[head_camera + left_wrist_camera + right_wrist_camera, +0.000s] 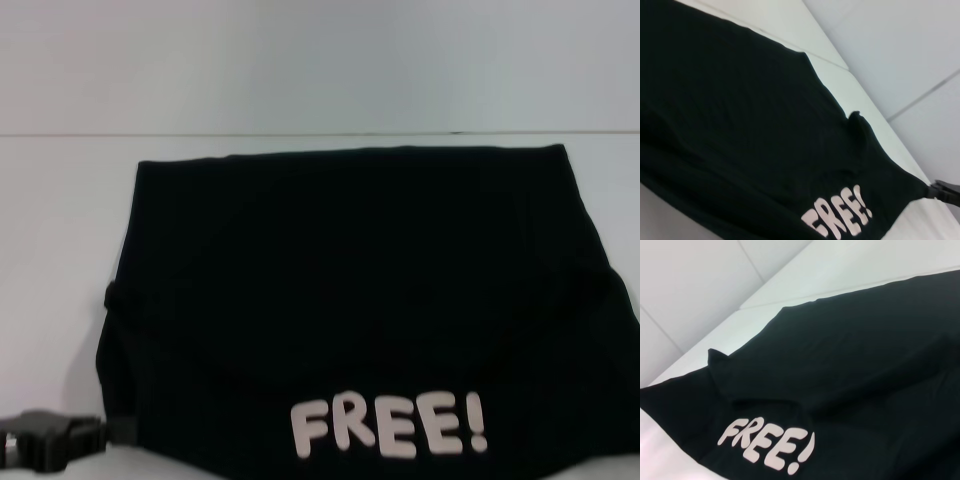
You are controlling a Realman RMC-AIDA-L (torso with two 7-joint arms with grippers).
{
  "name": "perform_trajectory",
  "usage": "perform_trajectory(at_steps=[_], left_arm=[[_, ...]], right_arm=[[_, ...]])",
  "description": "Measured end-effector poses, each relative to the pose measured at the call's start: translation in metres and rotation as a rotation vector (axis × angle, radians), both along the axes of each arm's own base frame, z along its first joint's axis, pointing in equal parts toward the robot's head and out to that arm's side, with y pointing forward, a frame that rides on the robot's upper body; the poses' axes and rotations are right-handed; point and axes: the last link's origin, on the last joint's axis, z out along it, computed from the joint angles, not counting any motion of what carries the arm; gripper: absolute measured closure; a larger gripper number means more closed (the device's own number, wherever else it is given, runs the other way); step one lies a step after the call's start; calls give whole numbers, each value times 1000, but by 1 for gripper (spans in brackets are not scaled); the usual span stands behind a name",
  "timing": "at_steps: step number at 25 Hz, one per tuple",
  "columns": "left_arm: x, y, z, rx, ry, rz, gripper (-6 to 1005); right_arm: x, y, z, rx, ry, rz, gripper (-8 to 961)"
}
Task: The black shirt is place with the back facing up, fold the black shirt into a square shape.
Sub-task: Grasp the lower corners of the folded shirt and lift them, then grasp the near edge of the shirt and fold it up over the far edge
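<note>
The black shirt (360,290) fills the middle of the head view, folded, with white letters "FREE!" (388,428) along its near edge. My left gripper (120,431) is at the near left, shut on the shirt's near left corner. In the left wrist view the black shirt (740,130) runs out to a drawn-out far corner, where my right gripper (936,190) is shut on the cloth. The right gripper is out of the head view. The right wrist view shows the shirt (855,365) and its lettering (767,442), but no fingers.
A white table (60,230) lies under the shirt, and its far edge (300,134) meets more white table top. Bare table shows to the shirt's left and behind it. A tiled wall (900,55) stands off to the side.
</note>
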Motion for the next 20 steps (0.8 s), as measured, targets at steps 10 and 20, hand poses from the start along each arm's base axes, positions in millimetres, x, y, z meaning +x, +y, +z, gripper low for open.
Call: perform_trajectory(at_steps=[10, 20], left_arm=[[-4, -23, -5, -116, 1, 19, 998], [12, 21, 5, -72, 28, -50, 998]], right_arm=[[6, -33, -6, -116, 25, -38, 949], [-5, 7, 7, -17, 16, 19, 948]])
